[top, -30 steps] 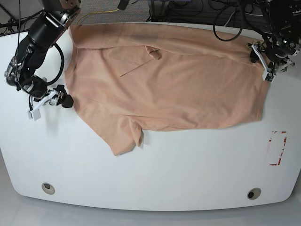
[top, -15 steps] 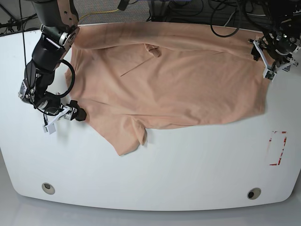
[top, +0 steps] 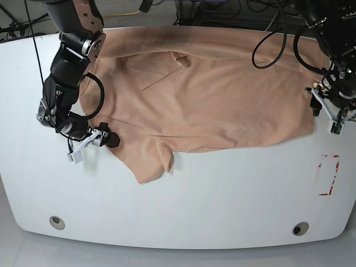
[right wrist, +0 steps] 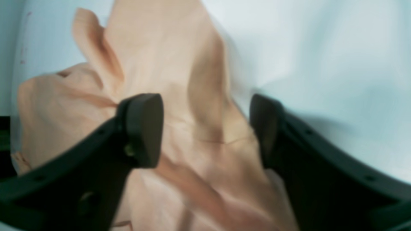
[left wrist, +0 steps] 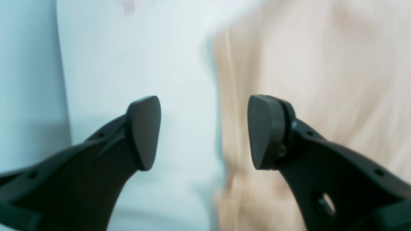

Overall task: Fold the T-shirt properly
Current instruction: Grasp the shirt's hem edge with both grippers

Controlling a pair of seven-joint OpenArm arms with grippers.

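Note:
The peach T-shirt point(top: 211, 105) lies spread across the far half of the white table point(top: 222, 200), one sleeve point(top: 153, 164) pointing toward the front. At the shirt's left edge sits my right gripper point(top: 94, 144). In the right wrist view it point(right wrist: 205, 128) is open, with rumpled shirt fabric point(right wrist: 160, 48) lying between its fingers point(right wrist: 141, 128). My left gripper point(top: 328, 114) hangs at the shirt's right edge near the front corner. The left wrist view shows it point(left wrist: 204, 128) open, straddling the shirt's edge point(left wrist: 321, 64), one finger point(left wrist: 143, 131) over bare table.
A red-marked rectangle point(top: 328, 175) is on the table at the front right. Two round holes point(top: 57, 222) point(top: 300, 228) sit near the front edge. Cables point(top: 267, 39) hang at the back behind the shirt.
My right gripper has moved rightward and forward to the shirt's left edge, and cloth now lies between its fingers. The left gripper has moved forward along the shirt's right edge.

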